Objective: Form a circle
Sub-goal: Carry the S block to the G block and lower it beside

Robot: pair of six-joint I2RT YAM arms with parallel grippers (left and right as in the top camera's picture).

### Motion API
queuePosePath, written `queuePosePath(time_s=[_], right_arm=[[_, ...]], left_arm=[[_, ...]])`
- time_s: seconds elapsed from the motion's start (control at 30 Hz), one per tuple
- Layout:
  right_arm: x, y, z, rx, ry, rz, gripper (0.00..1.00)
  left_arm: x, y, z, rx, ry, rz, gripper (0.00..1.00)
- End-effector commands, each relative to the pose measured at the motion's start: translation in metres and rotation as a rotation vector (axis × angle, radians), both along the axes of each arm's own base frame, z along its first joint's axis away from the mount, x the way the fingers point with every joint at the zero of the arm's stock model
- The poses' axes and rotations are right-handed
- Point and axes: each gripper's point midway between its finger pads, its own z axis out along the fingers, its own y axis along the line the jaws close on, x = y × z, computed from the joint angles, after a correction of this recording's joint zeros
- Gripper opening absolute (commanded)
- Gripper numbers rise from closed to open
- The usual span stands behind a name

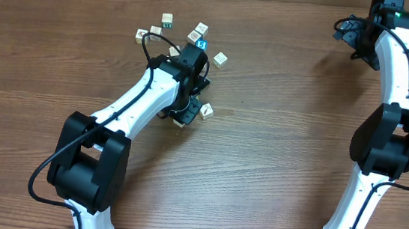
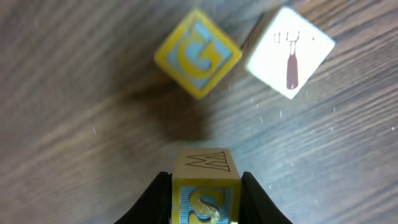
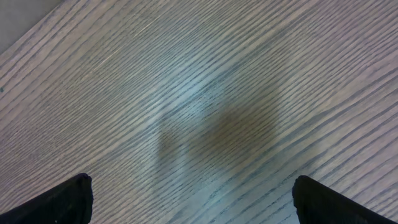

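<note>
- Several loose cubes (image 1: 156, 30) lie scattered on the far left-centre of the table (image 1: 275, 159), around the left arm's wrist.
- Left gripper (image 2: 205, 198) is clamped narrow on a yellow S cube (image 2: 202, 177), held low over the wood (touching it or not, cannot tell).
- The circle (image 2: 186, 70) sits just ahead, partly built: yellow G cube (image 2: 202, 50) at left, white cube (image 2: 290, 52) with a dark fork-like mark at right, corners nearly meeting.
- Step in hand, as I read it: add the S cube to the ring. Set it near those two without bumping them, leave an even gap, lift straight up.
- Right gripper (image 3: 193, 202) is spread wide over bare wood, holding nothing, well apart.
</note>
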Motion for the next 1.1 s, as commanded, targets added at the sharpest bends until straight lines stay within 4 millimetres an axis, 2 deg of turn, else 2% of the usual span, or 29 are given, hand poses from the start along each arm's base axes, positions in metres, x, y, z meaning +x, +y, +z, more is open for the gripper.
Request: queuePosePath(time_s=[0.0,0.2,0.37,0.8,0.87,1.07], right_arm=[[0.003,0.0,0.018,-0.013,-0.038,-0.001,1.0],[0.003,0.0,0.018,-0.013,-0.038,-0.001,1.0],[0.003,0.0,0.018,-0.013,-0.038,-0.001,1.0],[0.003,0.0,0.018,-0.012,-0.038,-0.001,1.0],[0.003,0.0,0.018,-0.013,-0.038,-0.001,1.0],[0.003,0.0,0.018,-0.013,-0.038,-0.001,1.0]], left_arm=[[-0.002,0.0,-0.008,0.023,-0.011,-0.135,0.22],[0.0,0.0,-0.019,0.021,-0.031,-0.191,0.2],[0.003,-0.007,-0.019,-0.009,-0.047,-0.221,0.18],[0.001,-0.017,-0.032,-0.051,-0.02,-0.279,0.21],[0.002,-0.017,-0.033,-0.051,-0.023,-0.279,0.24],[0.003,-0.018,-0.033,-0.053,-0.027,-0.278,0.42]])
